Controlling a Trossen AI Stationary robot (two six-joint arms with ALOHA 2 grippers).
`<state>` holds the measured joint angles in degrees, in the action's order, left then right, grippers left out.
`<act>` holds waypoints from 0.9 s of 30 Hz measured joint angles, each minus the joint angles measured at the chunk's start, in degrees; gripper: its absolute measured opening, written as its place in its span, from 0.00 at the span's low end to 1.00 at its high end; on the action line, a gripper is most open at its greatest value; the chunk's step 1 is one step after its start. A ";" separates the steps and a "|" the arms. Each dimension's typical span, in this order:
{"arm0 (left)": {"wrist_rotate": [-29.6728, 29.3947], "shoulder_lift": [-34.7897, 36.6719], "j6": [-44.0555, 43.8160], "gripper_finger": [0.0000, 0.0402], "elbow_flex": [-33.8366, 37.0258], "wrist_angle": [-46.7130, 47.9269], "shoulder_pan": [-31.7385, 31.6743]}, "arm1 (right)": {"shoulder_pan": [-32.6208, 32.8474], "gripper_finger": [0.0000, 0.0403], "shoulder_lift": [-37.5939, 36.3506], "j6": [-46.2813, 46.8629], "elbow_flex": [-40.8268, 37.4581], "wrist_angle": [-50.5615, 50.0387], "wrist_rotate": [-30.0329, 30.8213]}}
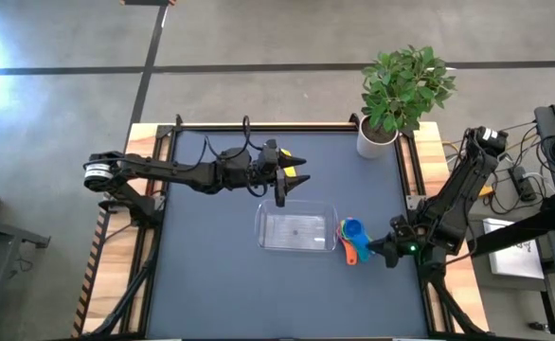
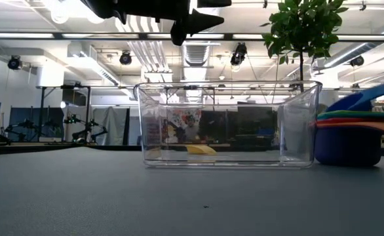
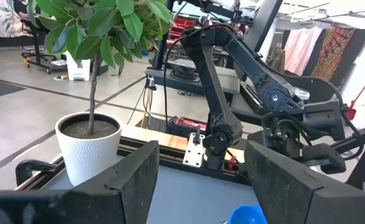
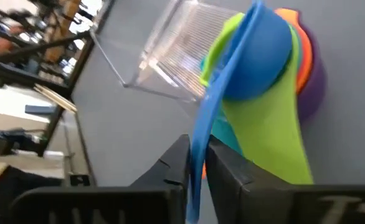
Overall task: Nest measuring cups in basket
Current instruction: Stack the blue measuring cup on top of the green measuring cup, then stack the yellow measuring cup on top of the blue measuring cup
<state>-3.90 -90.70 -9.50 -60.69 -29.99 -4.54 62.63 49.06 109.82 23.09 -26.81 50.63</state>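
Observation:
The clear basket [image 1: 296, 230] stands on the dark mat at mid-table and is empty; it also shows in the low view [image 2: 228, 124]. A nested stack of measuring cups [image 1: 352, 241] stands on the mat just right of it, with purple at the bottom [image 2: 346, 148], then orange, teal and green. The blue cup [image 4: 257, 59] lies on top. My right gripper [image 1: 372, 248] is shut on the blue cup's handle, right of the stack. My left gripper [image 1: 294, 176] is open and empty, in the air over the basket's far edge. My right gripper pinches the blue cup's flat handle [image 4: 198, 146] near its free end between its two fingers. The fingers come from the table's right side and lie along the handle. The blue bowl [image 4: 260, 62] lies tilted on top of the stack, and the handle [image 2: 369, 98] rises away from it.
A white plant pot [image 1: 376, 138] with a leafy plant stands at the table's far right corner. Open dark mat [image 1: 221, 284] lies left of and in front of the basket. Wooden rails [image 1: 412, 170] run along the table's sides.

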 joint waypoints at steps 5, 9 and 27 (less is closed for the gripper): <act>0.00 0.00 0.00 0.55 0.00 0.06 0.00 | -0.02 0.22 0.50 0.90 -0.01 -3.33 -1.20; 0.00 0.00 0.00 0.55 0.00 0.46 0.00 | -0.02 0.34 0.12 -1.72 0.10 -3.41 -2.14; -0.26 -0.25 1.52 0.55 -6.97 31.53 -10.39 | -0.75 0.49 -1.27 -25.72 16.09 -22.34 6.21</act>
<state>-4.16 -90.94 -7.98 -67.66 1.54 -14.93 61.88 47.79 84.10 39.18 -49.15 56.84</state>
